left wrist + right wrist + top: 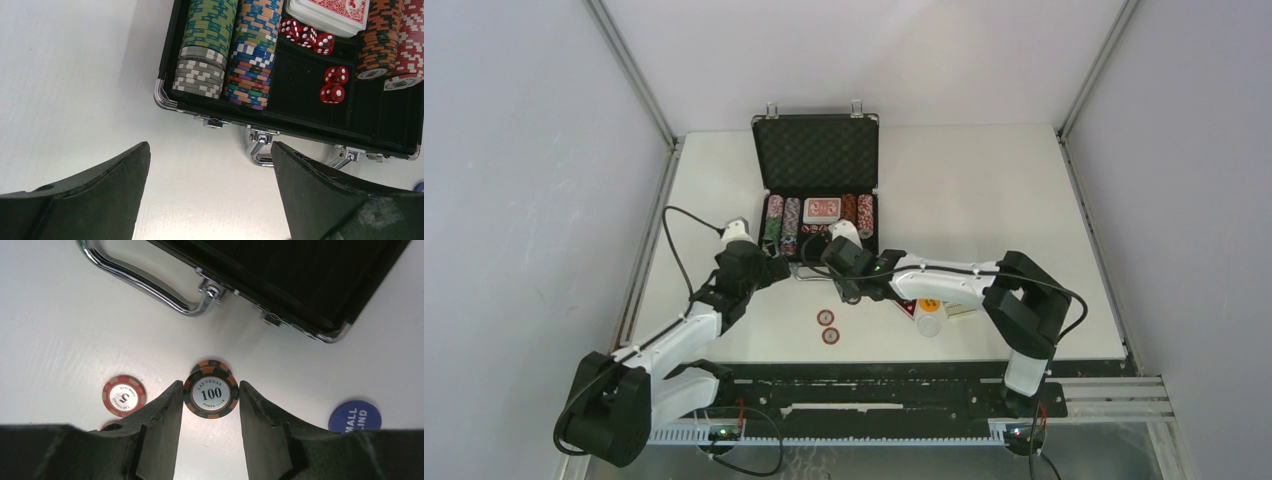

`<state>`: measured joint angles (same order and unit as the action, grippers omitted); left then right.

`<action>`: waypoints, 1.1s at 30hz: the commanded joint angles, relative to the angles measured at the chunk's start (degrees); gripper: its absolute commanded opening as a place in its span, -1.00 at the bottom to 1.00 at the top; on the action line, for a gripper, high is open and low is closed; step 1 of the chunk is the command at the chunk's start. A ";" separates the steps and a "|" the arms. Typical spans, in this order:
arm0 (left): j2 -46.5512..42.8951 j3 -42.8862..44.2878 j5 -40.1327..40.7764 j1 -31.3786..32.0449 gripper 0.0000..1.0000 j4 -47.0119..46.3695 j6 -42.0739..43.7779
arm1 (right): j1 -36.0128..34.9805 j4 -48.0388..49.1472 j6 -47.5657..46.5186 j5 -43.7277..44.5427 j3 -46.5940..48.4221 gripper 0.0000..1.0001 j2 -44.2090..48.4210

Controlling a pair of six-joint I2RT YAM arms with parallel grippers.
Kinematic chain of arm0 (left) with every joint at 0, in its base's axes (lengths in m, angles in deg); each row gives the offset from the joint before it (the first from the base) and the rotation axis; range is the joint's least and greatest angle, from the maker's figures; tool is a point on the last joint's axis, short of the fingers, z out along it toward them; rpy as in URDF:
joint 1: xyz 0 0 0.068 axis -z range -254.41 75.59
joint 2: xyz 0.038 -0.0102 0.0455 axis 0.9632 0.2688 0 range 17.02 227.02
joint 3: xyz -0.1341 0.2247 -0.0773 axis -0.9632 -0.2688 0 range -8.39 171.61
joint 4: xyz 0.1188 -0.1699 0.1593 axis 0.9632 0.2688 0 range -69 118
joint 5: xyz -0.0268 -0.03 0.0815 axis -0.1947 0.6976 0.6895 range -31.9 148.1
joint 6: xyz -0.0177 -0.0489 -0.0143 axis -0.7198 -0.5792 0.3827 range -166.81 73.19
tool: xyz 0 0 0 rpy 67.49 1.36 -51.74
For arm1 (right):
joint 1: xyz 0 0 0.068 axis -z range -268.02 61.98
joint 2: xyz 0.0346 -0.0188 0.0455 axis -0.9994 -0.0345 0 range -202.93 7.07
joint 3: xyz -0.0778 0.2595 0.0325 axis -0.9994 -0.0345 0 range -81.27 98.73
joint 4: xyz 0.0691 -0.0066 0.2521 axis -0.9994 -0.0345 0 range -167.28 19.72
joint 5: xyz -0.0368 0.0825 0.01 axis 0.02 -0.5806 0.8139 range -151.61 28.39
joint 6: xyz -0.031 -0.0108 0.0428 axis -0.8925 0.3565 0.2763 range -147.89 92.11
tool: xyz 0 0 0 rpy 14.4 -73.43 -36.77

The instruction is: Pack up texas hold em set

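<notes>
Right gripper [210,383]: fingers clamped on the edges of an orange-and-green chip [210,394] marked 100. A second orange rim shows just behind it, possibly another chip in the same grip.
Left gripper [210,150]: jaws wide apart with nothing between them, hanging over bare table just before the case's front edge.
Case [165,95]: open near the table's far side, lid upright. Its chrome handle [145,285] faces the arms.
Inside the case: rows of striped chips [205,45], a red deck [332,12] and red dice [336,75].
Loose pieces: a red chip [124,396] and a blue button [355,416], well apart on either side of the right gripper.
Table [984,190]: white, smooth and faintly glossy.
Room: pale grey walls with metal struts [629,70] at the corners.
</notes>
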<state>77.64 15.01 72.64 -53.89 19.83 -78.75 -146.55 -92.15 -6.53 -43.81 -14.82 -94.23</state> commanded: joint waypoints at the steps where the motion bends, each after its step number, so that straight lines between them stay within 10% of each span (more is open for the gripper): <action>1: -1.29 3.84 -0.51 0.18 0.90 -1.16 0.39 | -0.80 0.54 -1.59 -0.44 3.63 0.04 -2.70; 23: -0.04 4.37 -0.51 0.15 0.91 -0.94 0.49 | 0.07 1.59 -1.69 -0.10 2.34 0.11 -6.95; 33: 0.03 4.42 -0.73 0.15 0.91 -0.94 0.39 | -2.19 2.29 -3.13 3.10 1.85 0.45 -2.76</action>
<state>77.86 16.02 72.64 -53.89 19.99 -78.75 -147.38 -91.93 -8.32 -43.22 -12.98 -101.18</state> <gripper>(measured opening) 0.952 0.713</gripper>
